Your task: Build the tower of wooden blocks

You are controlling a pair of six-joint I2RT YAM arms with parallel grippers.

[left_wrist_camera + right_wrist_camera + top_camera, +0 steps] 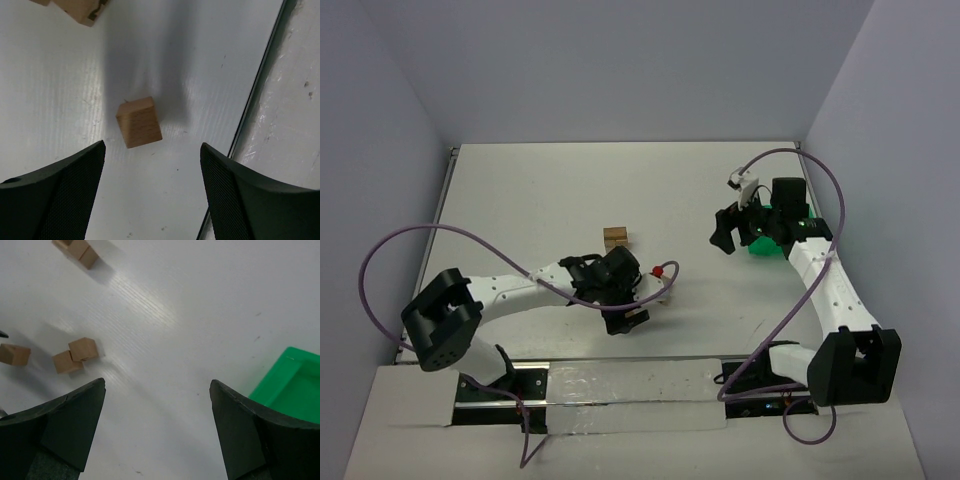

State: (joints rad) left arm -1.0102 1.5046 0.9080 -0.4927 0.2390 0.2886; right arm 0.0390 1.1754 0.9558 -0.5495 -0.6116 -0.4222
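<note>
Above the white surface (570,190), the left pincer (152,167) gapes wide and empty, with one cube (139,122) ahead at frame centre, turned askew. The right pincer (157,395) is spread wide too, holding nothing.

- a bright green bin (761,246) on the right side of the white bench (550,190), partly hidden;
- a small red round thing (658,270) near the bench's middle;
- a shiny strip (630,385) along its near edge
</note>
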